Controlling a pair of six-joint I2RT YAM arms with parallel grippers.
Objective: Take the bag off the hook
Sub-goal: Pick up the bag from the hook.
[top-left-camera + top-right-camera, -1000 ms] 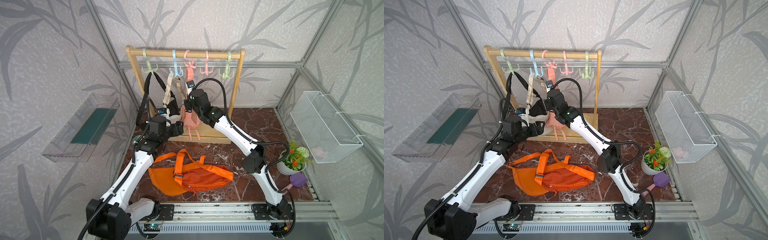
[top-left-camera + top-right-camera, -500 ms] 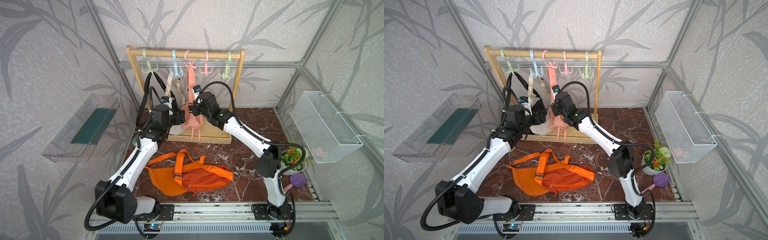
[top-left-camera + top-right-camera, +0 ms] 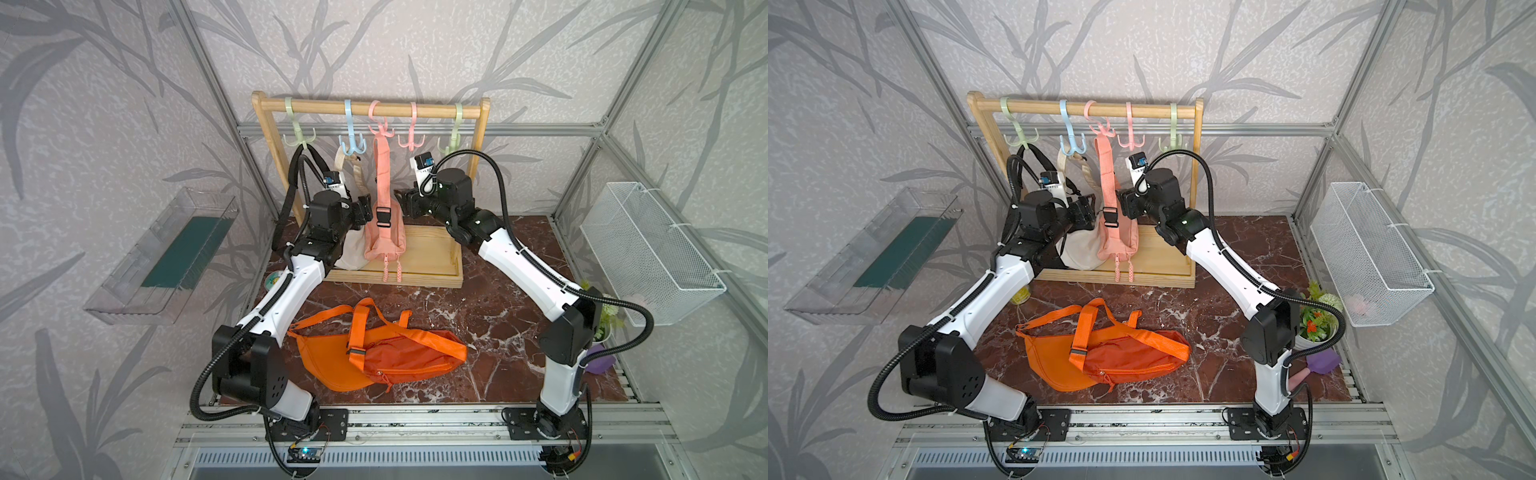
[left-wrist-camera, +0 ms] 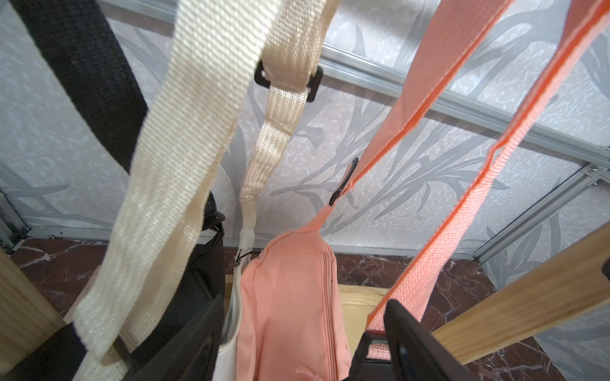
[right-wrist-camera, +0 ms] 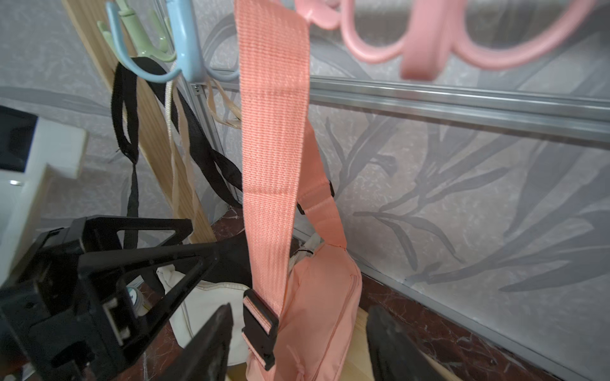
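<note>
Your left tool (image 4: 305, 306) stands wide open beside the wooden rack (image 3: 324, 107), its jaws either side of the pouch of the pink bag (image 3: 384, 232) and closed on nothing; one finger rests against the bag's strap (image 5: 270, 132). You can see the bag hanging by that strap from the pink hook (image 3: 379, 124), third of five on the rail, its pouch over the rack's base. Your right tool (image 5: 300, 308) faces it from the other side, jaws likewise wide, with the strap's black buckle (image 5: 260, 326) between them and no grip taken. Left of the pink bag hang a black strap (image 5: 122, 109) on a green hook and a cream bag (image 3: 353, 253) on the blue hook (image 3: 351, 143). On the red-brown marble surface (image 3: 498, 316), an orange bag (image 3: 395, 353) lies flat in front of the rack; a potted plant (image 3: 1316, 320) and a purple utensil (image 3: 1323, 361) sit at its right edge. Leaf-patterned walls carry a clear bin (image 3: 166, 257) at left and a white wire basket (image 3: 648, 249) at right.
</note>
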